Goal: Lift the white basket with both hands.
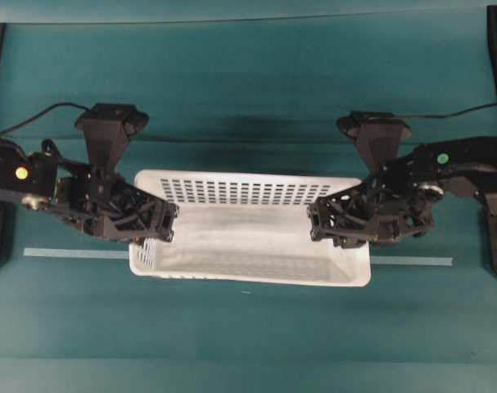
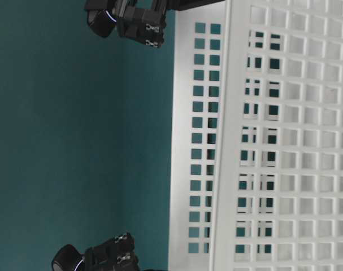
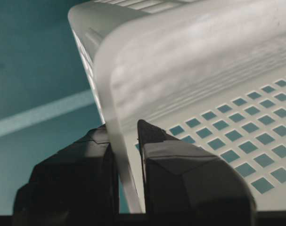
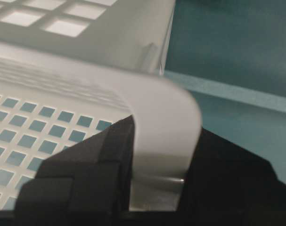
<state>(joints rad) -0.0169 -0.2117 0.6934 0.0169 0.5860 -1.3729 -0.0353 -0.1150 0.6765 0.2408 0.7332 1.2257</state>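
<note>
Left jaws (image 3: pixel 126 155): clamped on the rounded rim of the large rectangular white plastic basket (image 1: pixel 248 237), one black finger inside the short end wall, the other outside; the rim is seen pinched between them in the left wrist view.

Right jaws (image 4: pixel 157 160): clamped likewise on the opposite short end, the curled rim wrapped over the gap, one finger inside, one outside.

Step in hand, as judged: the two-armed raise. It is best done with both grips kept firm and both ends raised at an equal rate, so that the floor is kept level and the thin rim is not twisted or pulled out of either grip. No inward or outward pull between the arms should be allowed, since the perforated walls would probably flex.

Basket: held by its two ends between the arms, long axis across the overhead view, holed side walls front and back, interior empty. Whether the floor is clear of the teal-covered table (image 1: pixel 248 344) cannot be told.

Pale tape strip (image 1: pixel 76 253): laid across the table, passing beneath the basket.
</note>
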